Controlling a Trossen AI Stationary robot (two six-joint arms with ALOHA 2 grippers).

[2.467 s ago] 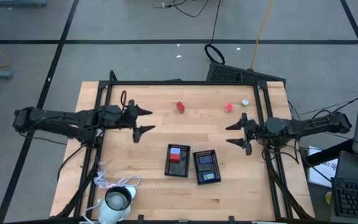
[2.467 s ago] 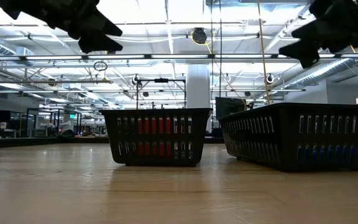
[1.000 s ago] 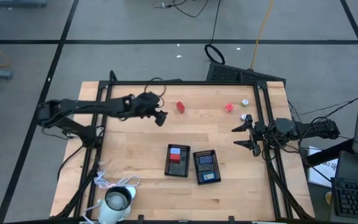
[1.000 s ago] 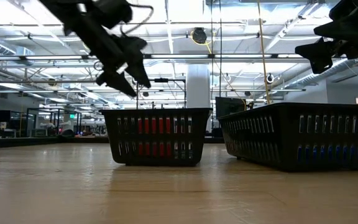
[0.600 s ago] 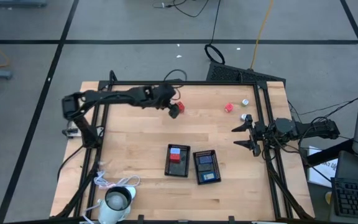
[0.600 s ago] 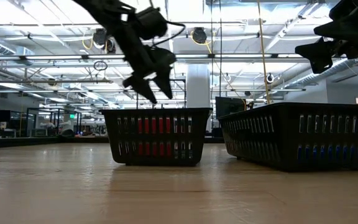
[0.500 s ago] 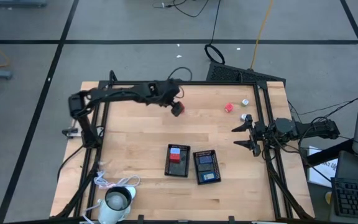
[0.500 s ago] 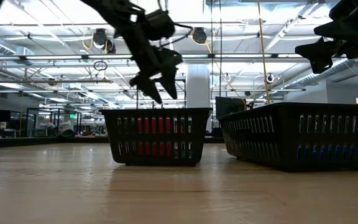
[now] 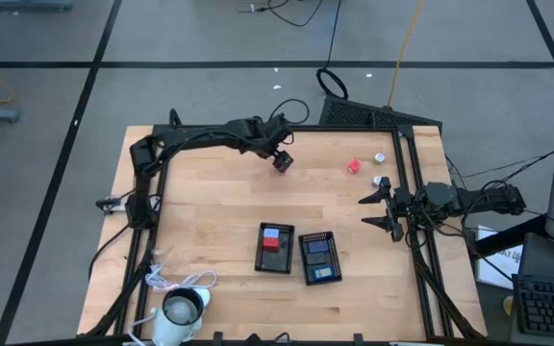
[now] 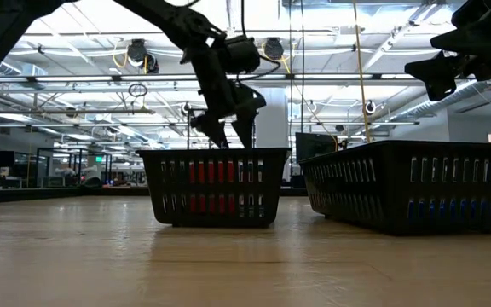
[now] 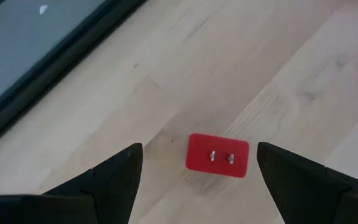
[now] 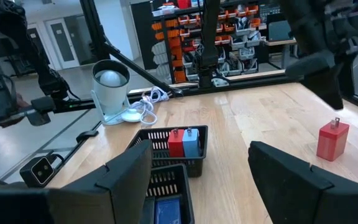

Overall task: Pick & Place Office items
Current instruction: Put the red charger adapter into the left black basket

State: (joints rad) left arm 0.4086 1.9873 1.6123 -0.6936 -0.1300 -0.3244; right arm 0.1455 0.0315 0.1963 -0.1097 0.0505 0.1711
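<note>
My left gripper hangs open over a red block near the table's far edge, fingers pointing down. In the left wrist view the block lies flat on the wood with two small metal prongs facing up, between the finger lines and untouched. The gripper itself covers the block in the high view. A second red block and two silvery round bits lie at the far right. My right gripper waits open at the right edge.
Two black trays stand near the middle: one holds a red and a light blue block, the other holds blue blocks. A white cup-like thing with a cord sits at the near left corner. Bare wood lies between trays and far edge.
My left gripper has swung from the table's far left toward the right and somewhat down, tipping its fingers downward, and now stands over the red block. The block has stayed where it was.
</note>
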